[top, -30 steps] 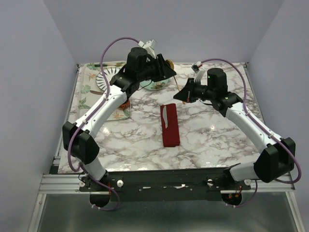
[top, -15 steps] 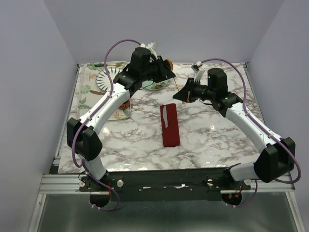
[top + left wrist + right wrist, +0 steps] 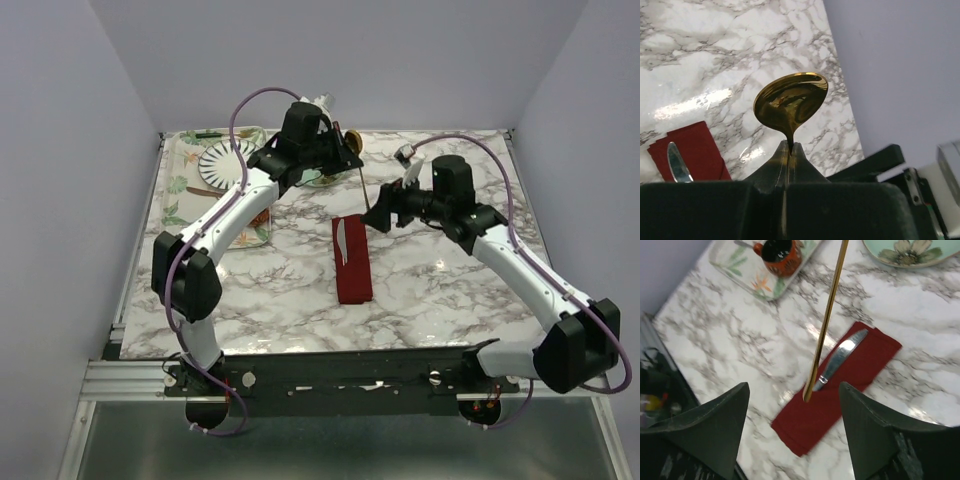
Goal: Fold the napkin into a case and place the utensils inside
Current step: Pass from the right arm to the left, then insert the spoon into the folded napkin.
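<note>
Evidently a handover is under way above the far middle of the marble table (image 3: 450, 290). At the left, the leaf-patterned tray (image 3: 178, 186) with the striped plate (image 3: 220, 160) sits out of the action. Next comes the left gripper (image 3: 790, 152), its jaws pressed together on the neck of the gold spoon (image 3: 790, 100), bowl standing up above the fingertips. Gripping just under the bowl probably leaves the long handle free to be steered into the cloth. Below and nearer lies the case (image 3: 352, 262), the dark red napkin folded into a narrow strip in the centre. The silver knife (image 3: 346, 240) rests along its far half, though I cannot tell whether a fold covers any of it. At the right, the right gripper (image 3: 793, 386) has its jaws wide apart, the spoon's handle hanging between them without visibly touching either finger. Compared with a second ago, the roles have swapped: the right jaws, then closed on the spoon, have let go, and the left jaws have closed. The left arm has come down a little, while case and knife have not moved.
</note>
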You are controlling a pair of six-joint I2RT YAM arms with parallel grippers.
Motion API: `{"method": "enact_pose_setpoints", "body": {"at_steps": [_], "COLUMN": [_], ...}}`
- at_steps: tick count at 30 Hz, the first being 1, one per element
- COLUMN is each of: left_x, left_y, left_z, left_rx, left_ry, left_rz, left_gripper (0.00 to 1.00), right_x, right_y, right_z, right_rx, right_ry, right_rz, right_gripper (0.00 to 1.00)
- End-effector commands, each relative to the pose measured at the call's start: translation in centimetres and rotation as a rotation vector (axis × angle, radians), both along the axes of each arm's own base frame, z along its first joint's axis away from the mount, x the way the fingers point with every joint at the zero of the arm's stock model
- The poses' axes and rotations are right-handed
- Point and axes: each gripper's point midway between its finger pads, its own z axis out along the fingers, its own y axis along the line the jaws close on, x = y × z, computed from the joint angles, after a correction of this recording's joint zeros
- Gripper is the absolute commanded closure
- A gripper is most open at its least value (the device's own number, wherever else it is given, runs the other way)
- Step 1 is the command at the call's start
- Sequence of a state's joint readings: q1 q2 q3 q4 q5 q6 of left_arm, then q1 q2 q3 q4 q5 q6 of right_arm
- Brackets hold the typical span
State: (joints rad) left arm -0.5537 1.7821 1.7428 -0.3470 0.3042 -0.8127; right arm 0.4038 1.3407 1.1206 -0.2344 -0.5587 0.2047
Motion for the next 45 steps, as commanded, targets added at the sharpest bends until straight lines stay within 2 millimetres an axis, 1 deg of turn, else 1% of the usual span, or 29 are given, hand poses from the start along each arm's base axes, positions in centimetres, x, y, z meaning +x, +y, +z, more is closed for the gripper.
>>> {"method": "enact_pose_setpoints", "body": {"at_steps": [1, 2, 3, 4, 5, 6, 7, 8, 9, 10, 12, 13, 14, 15, 16, 17, 18, 20, 22, 23, 24, 25, 27, 30, 31, 35, 37, 38, 45], "left_x": [1.2, 1.4, 1.5, 1.6, 1.9, 2.3, 2.5, 2.9, 3.2, 3.6, 4.0, 4.3, 4.4, 4.5, 4.5, 4.6, 4.6, 4.7, 5.0, 5.1, 5.3, 5.4, 5.4, 5.5, 5.5, 5.5, 5.3, 5.1, 3.5], "left_y": [0.4, 0.4, 0.4, 0.3, 0.3, 0.4, 0.3, 0.2, 0.2, 0.1, -0.1, 0.0, 0.0, 0.1, 0.0, 0.1, 0.1, 0.2, 0.4, 0.3, 0.5, 0.6, 0.6, 0.6, 0.7, 1.0, 1.1, 1.0, 0.7], "left_z": [-5.2, -6.4, -7.2, -7.7, -8.9, -9.2, -9.7, -11.2, -11.1, -12.4, -12.8, -13.4, -14.4, -14.7, -15.3, -15.7, -16.1, -16.9, -17.2, -17.7, -17.6, -17.9, -18.1, -18.6, -18.8, -20.1, -20.5, -20.8, -22.0], "left_rx": [0.122, 0.137, 0.151, 0.162, 0.18, 0.189, 0.208, 0.228, 0.236, 0.264, 0.276, 0.29, 0.306, 0.311, 0.32, 0.324, 0.327, 0.337, 0.334, 0.339, 0.336, 0.34, 0.345, 0.352, 0.355, 0.361, 0.363, 0.361, 0.338], "left_ry": [0.066, 0.085, 0.093, 0.097, 0.111, 0.11, 0.1, 0.121, 0.118, 0.125, 0.122, 0.123, 0.137, 0.143, 0.149, 0.154, 0.16, 0.172, 0.177, 0.183, 0.183, 0.186, 0.188, 0.195, 0.197, 0.225, 0.239, 0.249, 0.319], "left_rz": [0.007, 0.01, 0.012, 0.01, 0.012, 0.019, 0.009, 0.011, 0.007, -0.001, -0.003, 0.002, 0.0, 0.0, -0.002, 0.002, 0.004, 0.01, 0.015, 0.015, 0.018, 0.019, 0.02, 0.023, 0.026, 0.027, 0.024, 0.017, -0.011], "left_gripper": [1.0, 1.0, 1.0, 1.0, 1.0, 1.0, 1.0, 1.0, 1.0, 1.0, 1.0, 1.0, 1.0, 1.0, 1.0, 1.0, 1.0, 1.0, 1.0, 1.0, 1.0, 1.0, 1.0, 1.0, 1.0, 1.0, 1.0, 1.0, 1.0], "right_x": [-1.5, -2.1, -2.8, -3.1, -3.4, -4.1, -4.5, -5.0, -6.1, -6.7, -7.9, -8.8, -9.1, -9.9, -10.5, -10.9, -11.7, -12.8, -14.3, -15.0, -15.5, -15.8, -16.3, -16.3, -16.4, -16.7, -16.7, -16.7, -15.7], "right_y": [-4.6, -5.0, -5.7, -6.1, -6.3, -6.7, -6.8, -6.8, -6.5, -6.4, -5.9, -5.9, -5.7, -5.1, -4.9, -4.6, -3.7, -3.1, -1.9, -1.8, -0.9, -0.6, 0.1, 1.0, 1.1, 1.6, 1.8, 1.7, 2.1], "right_z": [-4.3, -5.1, -6.0, -6.7, -7.2, -8.0, -8.3, -8.5, -9.5, -9.1, -9.7, -10.5, -10.9, -11.2, -11.9, -12.0, -12.2, -13.1, -13.8, -14.8, -15.1, -15.6, -16.9, -17.4, -18.0, -18.8, -19.1, -19.8, -20.9], "right_rx": [-0.297, -0.323, -0.368, -0.388, -0.405, -0.429, -0.44, -0.444, -0.448, -0.442, -0.465, -0.481, -0.512, -0.517, -0.526, -0.54, -0.536, -0.548, -0.54, -0.546, -0.551, -0.555, -0.572, -0.585, -0.593, -0.591, -0.595, -0.604, -0.651], "right_ry": [-0.18, -0.196, -0.236, -0.243, -0.253, -0.281, -0.301, -0.325, -0.364, -0.416, -0.521, -0.55, -0.608, -0.642, -0.656, -0.711, -0.745, -0.799, -0.851, -0.86, -0.914, -0.931, -0.967, -1.0, -0.987, -0.992, -0.997, -0.98, -0.965], "right_rz": [0.035, 0.053, 0.083, 0.093, 0.103, 0.138, 0.16, 0.185, 0.27, 0.305, 0.421, 0.46, 0.512, 0.562, 0.6, 0.645, 0.699, 0.781, 0.866, 0.902, 0.94, 0.962, 1.012, 1.036, 1.051, 1.088, 1.099, 1.112, 1.098], "right_gripper": [0.18, 0.17, 0.13, 0.11, 0.11, 0.09, 0.09, 0.09, 0.11, 0.12, 0.28, 0.35, 0.43, 0.46, 0.48, 0.55, 0.57, 0.65, 0.66, 0.66, 0.66, 0.66, 0.67, 0.7, 0.71, 0.76, 0.77, 0.78, 0.8]}}
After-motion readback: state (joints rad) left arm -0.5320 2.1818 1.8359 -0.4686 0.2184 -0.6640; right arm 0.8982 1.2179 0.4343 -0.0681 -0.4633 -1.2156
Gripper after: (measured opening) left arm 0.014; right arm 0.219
